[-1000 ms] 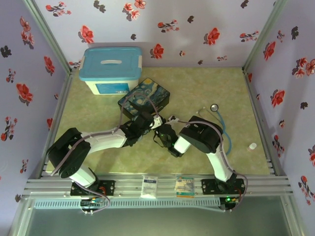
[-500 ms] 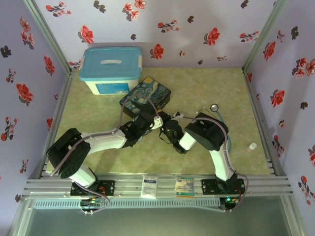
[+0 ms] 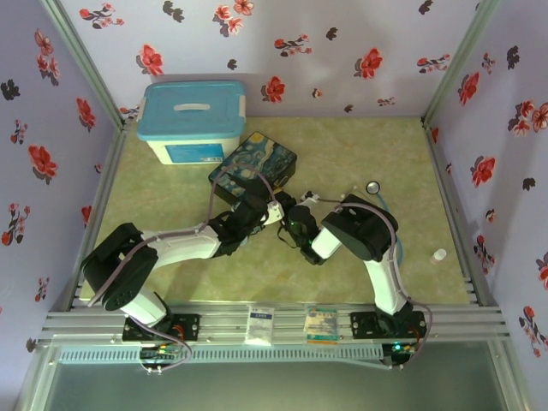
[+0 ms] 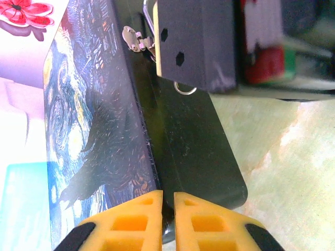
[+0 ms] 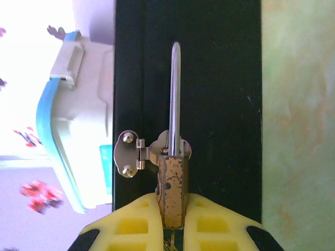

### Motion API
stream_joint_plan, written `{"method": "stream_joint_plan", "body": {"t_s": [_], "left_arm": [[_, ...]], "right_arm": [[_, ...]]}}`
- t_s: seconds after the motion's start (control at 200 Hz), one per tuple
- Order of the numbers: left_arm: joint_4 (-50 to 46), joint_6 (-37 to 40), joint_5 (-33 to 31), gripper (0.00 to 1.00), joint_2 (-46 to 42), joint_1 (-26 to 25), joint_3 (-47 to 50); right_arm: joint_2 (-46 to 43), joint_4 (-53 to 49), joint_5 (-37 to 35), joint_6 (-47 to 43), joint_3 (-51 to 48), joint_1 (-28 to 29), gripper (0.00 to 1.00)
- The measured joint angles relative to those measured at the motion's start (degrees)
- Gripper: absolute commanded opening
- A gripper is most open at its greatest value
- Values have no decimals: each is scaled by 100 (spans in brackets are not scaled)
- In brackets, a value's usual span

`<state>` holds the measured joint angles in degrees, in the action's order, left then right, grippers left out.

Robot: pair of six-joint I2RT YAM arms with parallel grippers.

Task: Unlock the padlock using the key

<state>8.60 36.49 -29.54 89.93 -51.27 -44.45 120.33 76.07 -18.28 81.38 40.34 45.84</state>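
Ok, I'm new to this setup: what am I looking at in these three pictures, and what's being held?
Two robot arms are bolted at the near edge of a table. The overhead picture shows them meeting at a dark painted box, with a blue-lidded tub behind and a stethoscope to the right. The other two pictures come from wrist cameras. The right fingers pinch the brass padlock, hooked through the box's latch. The left fingers are almost together at the box's edge; what they hold, I can't tell.
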Motion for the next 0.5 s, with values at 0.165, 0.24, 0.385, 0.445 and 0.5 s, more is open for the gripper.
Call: {"method": "stream_joint_plan", "body": {"t_s": [0.165,0.24,0.385,0.445,0.5], "left_arm": [[-9,0,-22,13,0,-4,0],[-9,0,-20,13,0,-11,-2],[-7,0,24,13,-9,-35,-7],[-20,-2,24,12,-17,-42,-7],[-70,-7,22,13,-22,-44,-28]], "right_arm": [[-129,-168,-13,-647,-125,-7,0],[-129,-39,-37,-645,-330,-4,0],[-131,326,-229,-452,-717,48,0],[-179,431,-304,-334,-870,83,0],[-258,442,-400,-315,-977,138,0]]}}
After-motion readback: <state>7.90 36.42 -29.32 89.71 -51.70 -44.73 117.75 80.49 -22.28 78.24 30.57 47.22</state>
